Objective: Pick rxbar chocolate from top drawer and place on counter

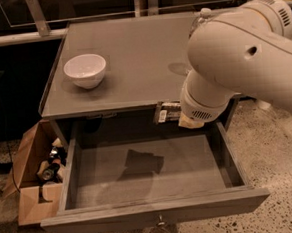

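Note:
The rxbar chocolate (166,112), black with a white label patch, hangs in the air at the counter's front edge, above the back of the open top drawer (157,208). My gripper (180,116) is shut on its right end and is mostly hidden under my big white arm (242,61). The drawer's grey bottom holds only the arm's shadow. The grey counter (141,48) lies just behind and level with the bar.
A white bowl (85,70) stands on the counter's left side. A clear water bottle (201,18) stands at the counter's right rear, partly behind my arm. A cardboard box (33,186) with bottles sits on the floor left of the drawer.

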`<state>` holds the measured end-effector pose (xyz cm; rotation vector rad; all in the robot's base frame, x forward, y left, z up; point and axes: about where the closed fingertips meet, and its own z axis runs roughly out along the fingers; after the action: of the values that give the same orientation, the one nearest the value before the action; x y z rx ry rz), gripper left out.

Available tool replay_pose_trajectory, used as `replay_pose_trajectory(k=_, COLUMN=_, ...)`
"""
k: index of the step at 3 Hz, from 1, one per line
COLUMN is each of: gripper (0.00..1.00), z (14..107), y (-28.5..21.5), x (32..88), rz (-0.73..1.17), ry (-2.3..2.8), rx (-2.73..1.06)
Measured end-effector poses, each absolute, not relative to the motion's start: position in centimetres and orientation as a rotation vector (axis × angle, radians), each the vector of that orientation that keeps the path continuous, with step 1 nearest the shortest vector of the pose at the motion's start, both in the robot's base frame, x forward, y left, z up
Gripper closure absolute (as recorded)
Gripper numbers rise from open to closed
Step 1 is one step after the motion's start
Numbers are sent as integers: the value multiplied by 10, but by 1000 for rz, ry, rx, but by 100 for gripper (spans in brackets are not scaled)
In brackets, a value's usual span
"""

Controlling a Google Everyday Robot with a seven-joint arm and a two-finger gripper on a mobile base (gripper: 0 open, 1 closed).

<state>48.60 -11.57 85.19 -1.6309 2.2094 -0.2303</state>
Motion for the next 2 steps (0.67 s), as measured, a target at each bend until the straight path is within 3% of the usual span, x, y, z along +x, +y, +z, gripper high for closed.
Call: replay_pose_trajectory(k=2, gripper=100, z=838, y=-86, x=538, rz=-109, ry=2149, rx=-1725)
